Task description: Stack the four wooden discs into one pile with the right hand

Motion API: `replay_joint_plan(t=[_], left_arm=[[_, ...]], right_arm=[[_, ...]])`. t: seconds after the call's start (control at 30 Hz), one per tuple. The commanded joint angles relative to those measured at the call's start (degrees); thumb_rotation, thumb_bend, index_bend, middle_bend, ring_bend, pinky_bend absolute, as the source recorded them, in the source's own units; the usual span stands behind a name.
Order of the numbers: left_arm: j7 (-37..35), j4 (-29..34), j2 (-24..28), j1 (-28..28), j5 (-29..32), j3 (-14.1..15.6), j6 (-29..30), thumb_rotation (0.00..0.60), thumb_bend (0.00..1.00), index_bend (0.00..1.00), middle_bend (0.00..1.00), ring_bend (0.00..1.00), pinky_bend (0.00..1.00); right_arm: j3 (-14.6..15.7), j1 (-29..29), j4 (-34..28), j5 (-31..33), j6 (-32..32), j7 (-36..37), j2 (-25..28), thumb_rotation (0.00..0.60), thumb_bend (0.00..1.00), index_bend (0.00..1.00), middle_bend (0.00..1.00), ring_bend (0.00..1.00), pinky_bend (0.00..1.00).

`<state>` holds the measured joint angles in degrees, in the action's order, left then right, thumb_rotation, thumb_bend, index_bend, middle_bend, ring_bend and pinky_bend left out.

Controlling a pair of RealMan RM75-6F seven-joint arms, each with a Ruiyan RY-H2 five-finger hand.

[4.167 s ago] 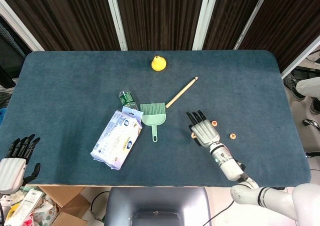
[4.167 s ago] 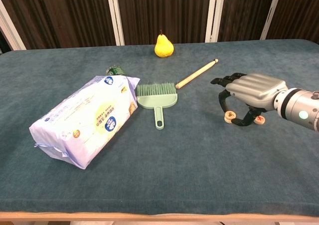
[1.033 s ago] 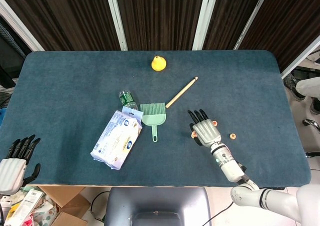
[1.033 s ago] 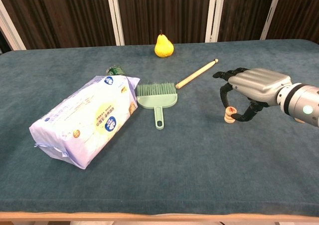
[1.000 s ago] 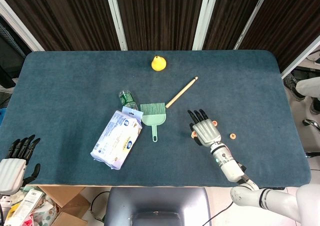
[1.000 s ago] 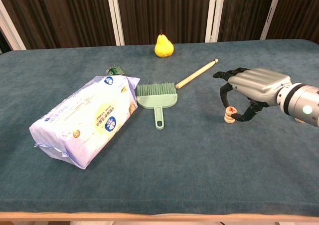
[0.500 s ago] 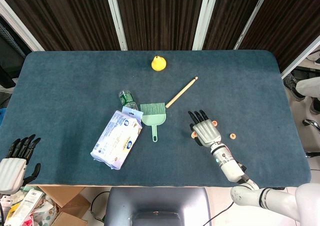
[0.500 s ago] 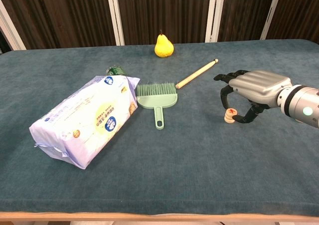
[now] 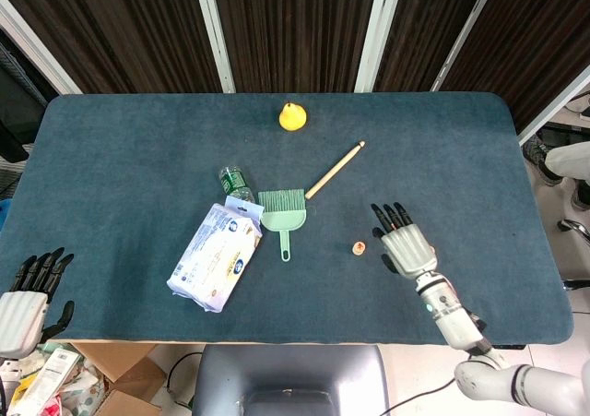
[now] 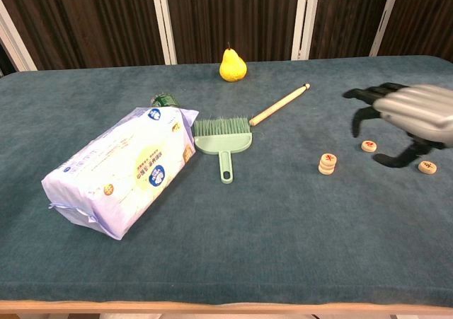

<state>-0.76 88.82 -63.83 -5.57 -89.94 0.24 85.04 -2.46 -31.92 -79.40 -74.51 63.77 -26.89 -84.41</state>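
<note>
Right hand (image 10: 414, 121): your fingers are spread, holding nothing, above two loose round wooden discs (image 10: 369, 146).
Stack: small pile of wooden discs (image 10: 327, 163) stands just left.
Room: bare blue cloth surface (image 10: 283, 241) toward the near edge.
Left hand (image 9: 23, 307): fingers apart, empty, off the surface's corner.

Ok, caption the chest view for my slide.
Right hand open above two loose wooden discs, beside a three-disc pile on the blue table.
</note>
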Motion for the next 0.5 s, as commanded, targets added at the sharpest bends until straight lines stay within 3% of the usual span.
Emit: replay_joint_plan(t=[0.03,0.2,0.5], left_arm=[[0.09,0.02,-0.04,-0.02,-0.11,0.04,-0.01,0.600,0.50,0.00,0.00,0.00,0.00],[0.38,0.06,-0.21,-0.05,-0.31,0.07,0.06,0.600,0.50,0.00,0.00,0.00,0.00],[0.58,0.03,-0.31,-0.13,-0.11,0.00,-0.12,0.600,0.50,0.00,0.00,0.00,0.00]], right_arm=[[1.87,2.02,0.83,-1.37,1.15,1.36,1.40,0.600,0.47,0.48,0.04,0.00,0.00],[3.01,3.65,4.54,-1.10,0.07,3.38,1.55,0.600,0.47,0.49,0.04,0.00,0.00],[2.24,3.97,8.84,0.89,-3.13,6.75,0.88,0.600,0.47,0.51,0.05,0.00,0.00]])
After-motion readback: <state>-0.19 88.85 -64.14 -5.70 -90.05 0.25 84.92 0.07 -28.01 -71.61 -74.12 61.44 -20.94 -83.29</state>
